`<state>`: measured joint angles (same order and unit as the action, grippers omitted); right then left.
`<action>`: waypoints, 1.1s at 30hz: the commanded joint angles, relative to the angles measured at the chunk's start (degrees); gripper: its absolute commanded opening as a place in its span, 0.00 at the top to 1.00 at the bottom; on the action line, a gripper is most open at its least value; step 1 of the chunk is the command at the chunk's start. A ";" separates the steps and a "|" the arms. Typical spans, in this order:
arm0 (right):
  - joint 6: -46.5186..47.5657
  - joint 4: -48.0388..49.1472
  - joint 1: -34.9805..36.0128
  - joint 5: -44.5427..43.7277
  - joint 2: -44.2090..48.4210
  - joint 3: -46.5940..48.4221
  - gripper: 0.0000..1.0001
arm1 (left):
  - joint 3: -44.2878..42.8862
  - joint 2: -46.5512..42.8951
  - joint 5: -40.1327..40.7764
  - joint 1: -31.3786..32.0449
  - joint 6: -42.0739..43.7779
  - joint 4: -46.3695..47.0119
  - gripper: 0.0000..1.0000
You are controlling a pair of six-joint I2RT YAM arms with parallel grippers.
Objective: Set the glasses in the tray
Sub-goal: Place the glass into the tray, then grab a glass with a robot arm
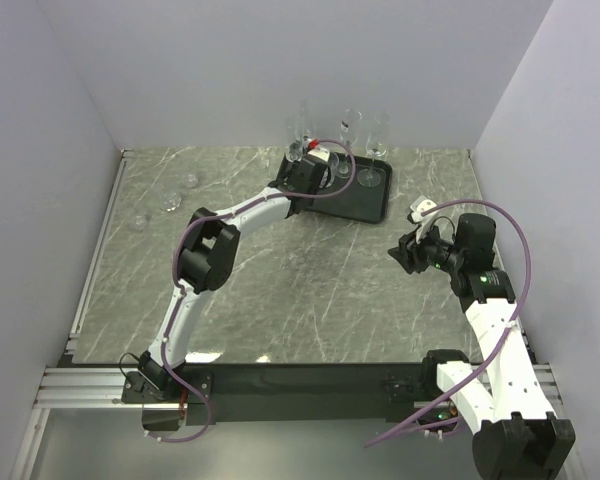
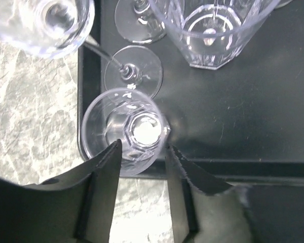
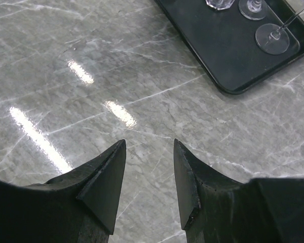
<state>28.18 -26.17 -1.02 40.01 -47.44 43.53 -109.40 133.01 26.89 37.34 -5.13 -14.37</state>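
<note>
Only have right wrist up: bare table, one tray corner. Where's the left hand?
Observer: The left hand is over the tray's left end, pointing down at a short tumbler that stands just inside the corner.
Operator: Gripping it?
Observer: No. Its fingers stand apart, with the tumbler's rim showing between them.
Operator: Anything still outside the tray?
Observer: Yes. Three small glasses sit on the table's far-left part, well apart from the tray.
</note>
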 commanded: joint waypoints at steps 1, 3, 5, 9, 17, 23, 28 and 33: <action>0.38 1.48 -0.39 0.77 0.16 -0.29 0.50 | 1.29 -6.96 0.79 0.27 0.20 2.50 0.53; 0.38 1.48 -0.48 0.77 0.16 -0.29 0.50 | 2.35 -8.20 0.09 0.36 0.20 3.03 0.50; 0.64 1.30 -0.48 0.95 0.16 -0.37 0.50 | 3.66 -10.31 -0.70 0.27 0.12 3.47 0.48; 0.73 1.30 -0.74 1.04 0.42 -0.37 0.50 | 7.36 -14.35 -2.46 0.45 -0.41 5.49 0.45; 0.91 1.39 -1.01 0.95 0.33 -0.46 0.50 | 21.50 -26.48 -6.94 0.36 0.47 11.99 0.32; 1.00 1.39 -1.44 1.12 0.59 -0.64 0.50 | 31.78 -35.62 -7.21 0.28 0.03 13.93 0.21; 1.00 1.48 -1.62 1.12 0.60 -0.73 0.50 | 41.09 -45.00 -6.59 -1.39 -1.99 15.78 0.17; 1.00 1.56 -2.06 1.03 0.51 -0.73 0.50 | 47.26 -53.02 -10.62 -9.03 -8.84 15.25 0.14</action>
<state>28.45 -26.17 -2.46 40.18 -47.44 43.40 -64.14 85.32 19.29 32.95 -8.58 -1.98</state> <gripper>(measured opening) 0.501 0.857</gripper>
